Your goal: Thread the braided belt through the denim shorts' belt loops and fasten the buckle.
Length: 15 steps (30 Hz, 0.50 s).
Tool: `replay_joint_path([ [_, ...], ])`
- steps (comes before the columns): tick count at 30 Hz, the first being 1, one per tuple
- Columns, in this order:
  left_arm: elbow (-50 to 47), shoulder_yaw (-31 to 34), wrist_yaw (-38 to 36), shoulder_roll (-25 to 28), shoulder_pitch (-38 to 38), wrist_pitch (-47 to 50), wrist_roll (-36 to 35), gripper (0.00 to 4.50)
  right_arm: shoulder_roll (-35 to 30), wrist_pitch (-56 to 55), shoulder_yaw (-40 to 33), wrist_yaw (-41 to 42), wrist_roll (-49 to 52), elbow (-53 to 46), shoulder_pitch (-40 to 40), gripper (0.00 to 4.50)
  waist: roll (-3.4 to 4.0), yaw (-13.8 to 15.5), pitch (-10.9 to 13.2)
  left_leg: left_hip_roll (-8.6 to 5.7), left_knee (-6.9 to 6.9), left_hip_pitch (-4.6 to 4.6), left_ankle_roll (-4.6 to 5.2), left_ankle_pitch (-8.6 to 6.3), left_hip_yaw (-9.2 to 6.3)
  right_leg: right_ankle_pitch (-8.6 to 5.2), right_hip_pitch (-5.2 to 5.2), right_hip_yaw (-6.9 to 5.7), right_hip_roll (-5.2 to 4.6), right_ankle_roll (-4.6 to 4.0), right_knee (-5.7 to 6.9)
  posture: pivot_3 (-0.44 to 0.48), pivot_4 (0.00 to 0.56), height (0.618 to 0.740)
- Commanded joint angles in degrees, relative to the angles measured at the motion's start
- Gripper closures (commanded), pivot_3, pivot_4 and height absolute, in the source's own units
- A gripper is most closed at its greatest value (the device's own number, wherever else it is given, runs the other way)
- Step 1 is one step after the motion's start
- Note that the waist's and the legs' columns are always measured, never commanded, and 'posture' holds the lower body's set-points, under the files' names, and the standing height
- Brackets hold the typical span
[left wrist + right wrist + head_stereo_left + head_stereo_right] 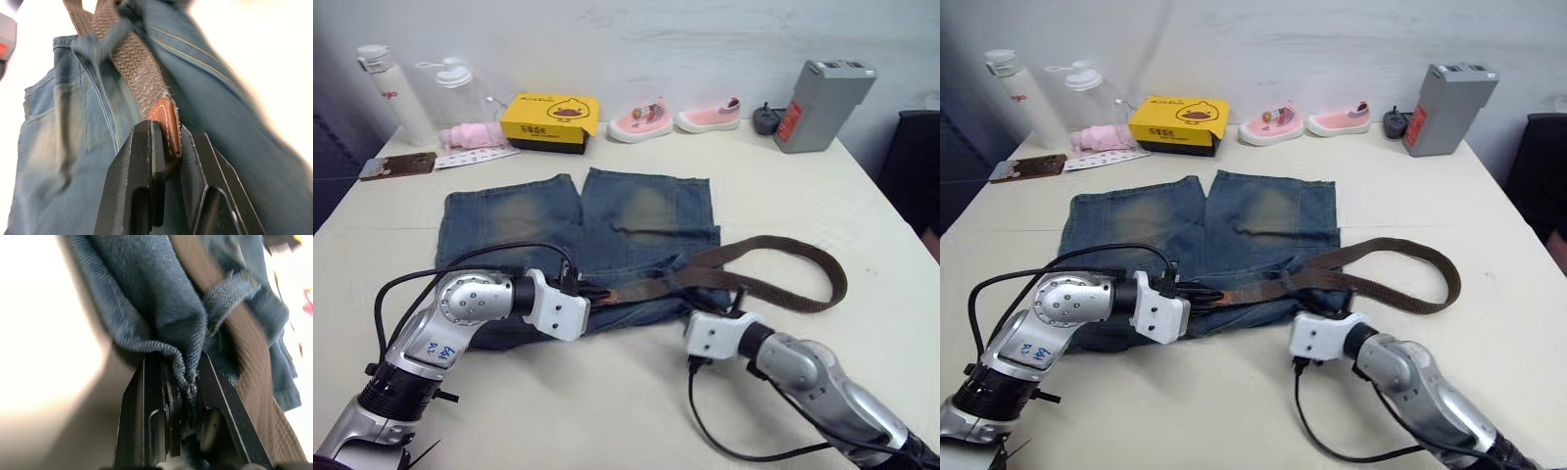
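Silver arms, white wrists, black cables, black fingers

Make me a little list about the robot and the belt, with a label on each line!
Left gripper: shut on the leather tip of the braided belt
Right gripper: shut on a fold of the denim shorts
Belt path: under a belt loop, then curving in a loop on the table
Behind the shorts: yellow box, pink shoes, bottles, grey box
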Motion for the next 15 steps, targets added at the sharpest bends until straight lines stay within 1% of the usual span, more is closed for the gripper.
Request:
replay_joint_path([
  [1,-2.24,2.59,1.57,0.91,-0.21,-3.61,0.23,3.74,-4.12,1.95,-8.38,0.76,-0.68,9.47,3.26,4.45,-0.03,0.51,-0.02,-0.24,0.05,-0.07,0.04,0.00,-0.13,-0.01,0.00,0.15,-0.06,-0.04,0.07,0.000,0.150,0.618],
  [3,-1.67,3.17,2.29,1.42,-0.12,-6.42,1.18,3.74,-4.95,0.19,-9.26,1.63,-0.83,10.05,4.16,4.45,-0.17,0.78,-0.11,-0.52,0.08,-0.10,0.15,-0.02,-0.20,-0.01,-0.02,0.46,-0.15,-0.04,0.20,0.000,0.150,0.618],
  [6,-1.37,3.70,3.49,1.63,-0.02,-8.35,1.63,3.74,-5.27,-1.58,-10.19,2.31,-1.50,10.62,5.00,4.45,-0.30,0.69,-0.28,-0.55,0.08,-0.22,0.27,-0.08,-0.10,-0.02,0.03,0.60,-0.25,-0.03,0.18,0.000,0.150,0.618],
  [10,-0.56,3.98,4.90,1.45,0.44,-9.38,2.12,3.74,-3.69,-1.77,-11.44,3.57,0.20,8.69,6.02,4.45,-0.29,0.66,-0.33,-0.60,0.09,-0.56,0.28,-0.06,-0.07,-0.02,-0.09,0.57,-0.36,-0.04,0.15,0.000,0.150,0.618],
  [12,-0.33,3.44,5.54,0.92,0.25,-9.39,2.21,3.74,-3.17,-2.10,-11.80,3.85,0.01,7.85,6.41,3.57,-0.33,0.68,-0.35,-0.67,0.09,-0.58,0.32,-0.05,-0.12,-0.02,-0.07,0.58,-0.36,-0.04,0.12,0.000,0.150,0.618],
  [13,-0.34,3.21,5.80,0.65,0.13,-9.27,2.16,3.74,-2.99,-2.24,-12.03,4.02,-0.14,7.65,6.57,3.23,-0.33,0.63,-0.38,-0.69,0.09,-0.58,0.33,-0.05,-0.13,-0.02,-0.06,0.58,-0.37,-0.03,0.12,0.000,0.150,0.618],
  [15,-0.62,2.75,6.14,-0.28,-0.39,-8.17,1.52,3.74,-2.86,-2.54,-12.47,4.32,-0.45,7.33,6.94,2.39,-0.35,0.52,-0.39,-0.69,0.09,-0.58,0.35,-0.05,-0.12,-0.02,-0.06,0.57,-0.38,-0.03,0.11,0.000,0.150,0.618],
])
